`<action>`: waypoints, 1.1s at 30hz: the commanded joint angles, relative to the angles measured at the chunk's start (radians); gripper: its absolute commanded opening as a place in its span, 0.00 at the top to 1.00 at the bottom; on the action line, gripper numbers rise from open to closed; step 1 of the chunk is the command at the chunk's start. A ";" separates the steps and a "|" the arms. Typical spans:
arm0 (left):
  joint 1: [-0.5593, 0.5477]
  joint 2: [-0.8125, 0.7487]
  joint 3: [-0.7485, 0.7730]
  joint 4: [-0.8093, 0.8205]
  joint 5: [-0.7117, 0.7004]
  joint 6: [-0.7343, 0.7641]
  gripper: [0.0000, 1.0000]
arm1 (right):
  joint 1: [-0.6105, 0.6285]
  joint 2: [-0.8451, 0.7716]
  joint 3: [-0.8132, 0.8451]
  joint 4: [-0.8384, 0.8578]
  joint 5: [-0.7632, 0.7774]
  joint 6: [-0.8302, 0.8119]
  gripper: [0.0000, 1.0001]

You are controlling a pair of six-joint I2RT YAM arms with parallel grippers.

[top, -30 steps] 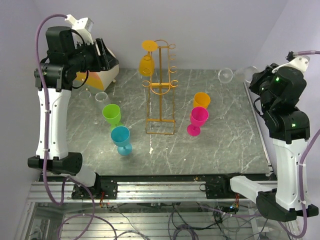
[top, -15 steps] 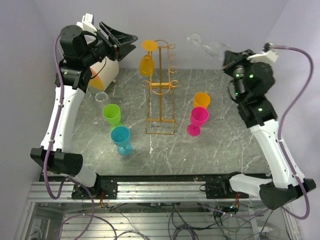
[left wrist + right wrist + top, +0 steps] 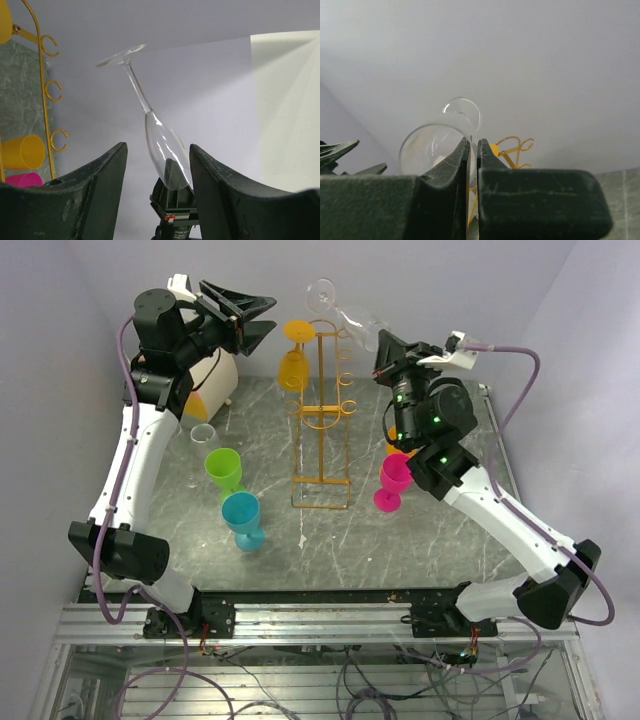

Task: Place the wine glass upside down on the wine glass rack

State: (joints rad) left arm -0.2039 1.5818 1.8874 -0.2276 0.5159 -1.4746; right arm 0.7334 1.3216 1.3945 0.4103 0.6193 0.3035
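Note:
The wine glass rack (image 3: 322,410) is an orange-yellow wire stand at the table's middle back. A yellow glass (image 3: 292,368) hangs upside down on its left side. My right gripper (image 3: 385,345) is shut on the rim of a clear wine glass (image 3: 352,318), held high just right of the rack's top, foot up and tilted toward the rack. The right wrist view shows my right gripper (image 3: 473,142) pinching the bowl's wall (image 3: 432,145). My left gripper (image 3: 245,315) is open and empty, raised left of the rack. In its view (image 3: 156,150) the clear glass (image 3: 162,145) is seen beyond the open fingers.
A green glass (image 3: 223,468), a blue glass (image 3: 242,518) and a small clear glass (image 3: 203,435) stand left of the rack. A pink glass (image 3: 396,480) and an orange glass (image 3: 403,438) stand right of it, under my right arm. A white-and-orange object (image 3: 210,380) sits back left.
My right arm swung left from the table's far right edge, carrying the clear glass up beside the rack's top. My left arm rose and turned its open gripper toward the rack.

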 commanded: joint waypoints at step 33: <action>-0.008 0.070 -0.042 0.072 -0.019 -0.076 0.40 | 0.213 0.235 0.125 0.287 0.004 -0.171 1.00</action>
State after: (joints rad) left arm -0.2039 1.6474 1.8530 -0.1722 0.4973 -1.5494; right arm 0.9344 1.5455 1.4776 0.6735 0.6445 0.1188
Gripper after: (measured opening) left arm 0.606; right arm 0.031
